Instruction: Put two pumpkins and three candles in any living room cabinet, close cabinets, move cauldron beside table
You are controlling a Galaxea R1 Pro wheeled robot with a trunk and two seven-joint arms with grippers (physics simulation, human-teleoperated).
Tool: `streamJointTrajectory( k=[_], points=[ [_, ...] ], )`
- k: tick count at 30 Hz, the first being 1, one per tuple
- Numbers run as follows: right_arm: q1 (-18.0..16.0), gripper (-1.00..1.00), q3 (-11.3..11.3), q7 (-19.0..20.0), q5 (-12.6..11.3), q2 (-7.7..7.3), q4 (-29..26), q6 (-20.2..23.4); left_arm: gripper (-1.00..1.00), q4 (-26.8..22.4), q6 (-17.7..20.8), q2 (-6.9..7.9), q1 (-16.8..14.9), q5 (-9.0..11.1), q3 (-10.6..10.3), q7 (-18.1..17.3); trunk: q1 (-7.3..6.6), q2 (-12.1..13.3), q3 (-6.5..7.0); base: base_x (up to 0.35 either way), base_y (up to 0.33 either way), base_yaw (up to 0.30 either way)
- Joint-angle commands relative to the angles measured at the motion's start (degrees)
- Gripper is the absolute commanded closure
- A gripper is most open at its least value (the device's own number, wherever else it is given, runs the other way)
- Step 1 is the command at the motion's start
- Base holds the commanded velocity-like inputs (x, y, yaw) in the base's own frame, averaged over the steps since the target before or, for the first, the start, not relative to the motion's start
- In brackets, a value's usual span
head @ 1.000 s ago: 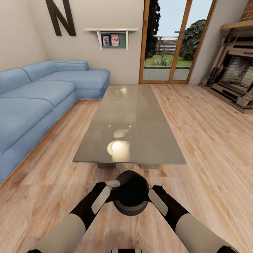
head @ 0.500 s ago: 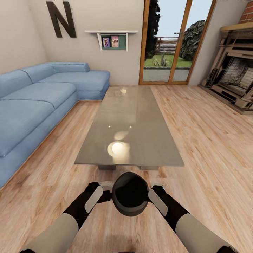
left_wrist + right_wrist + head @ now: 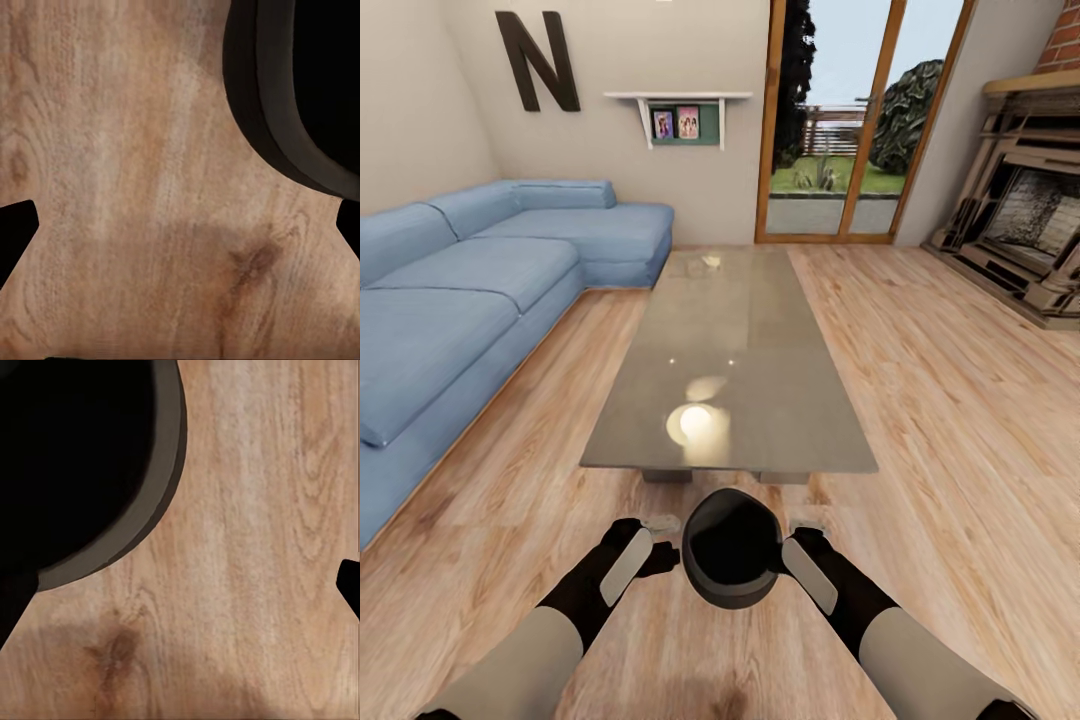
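The cauldron point(image 3: 732, 548) sat on the plank floor point(image 3: 950, 400) between the left pincer point(image 3: 663, 524) and right pincer point(image 3: 806, 526), both spread wide and gripping nothing, just before the grey worktop point(image 3: 730, 370); the blue sofa point(image 3: 470, 290) lay beyond.

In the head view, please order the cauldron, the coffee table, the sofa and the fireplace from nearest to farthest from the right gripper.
From the right gripper:
1. Cauldron, directly beside it.
2. Coffee table, just ahead.
3. Sofa, along the left.
4. Fireplace, far right corner.
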Motion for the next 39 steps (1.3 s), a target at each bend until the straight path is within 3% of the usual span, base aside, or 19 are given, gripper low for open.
streamJointTrajectory(
  k=[1,16,23,32,39],
  points=[
    [0.0,-1.00,0.2,-0.5,-0.5,-0.05,-0.1,0.1,-1.00,-0.1,0.1,0.01,0.0,0.6,-0.2,0.6,-0.24,0.4,0.14,-0.178,0.000,0.000],
    [0.0,-1.00,0.1,-0.5,-0.7,-0.15,0.0,0.3,-1.00,0.6,0.1,-0.69,0.0,0.5,-1.0,0.6,-3.53,6.4,2.83,-0.097,0.000,0.000],
    [0.0,-1.00,-0.1,-0.5,-0.6,-0.21,0.0,4.0,-1.00,2.4,0.1,-0.75,0.0,0.9,-1.0,0.6,-5.07,9.2,4.09,-0.310,0.000,0.000],
    [0.0,-1.00,-0.2,-0.5,-0.7,-0.24,0.1,5.2,-1.00,5.0,0.0,-0.56,0.0,0.8,-1.0,0.8,-7.05,12.8,5.70,-0.331,0.000,0.000],
    [0.1,-1.00,0.1,-0.3,-2.6,-0.38,0.0,5.2,-1.00,8.3,-1.2,-0.45,0.1,0.4,-1.0,0.3,-8.59,15.6,6.96,-0.310,0.000,0.000]
  ],
)
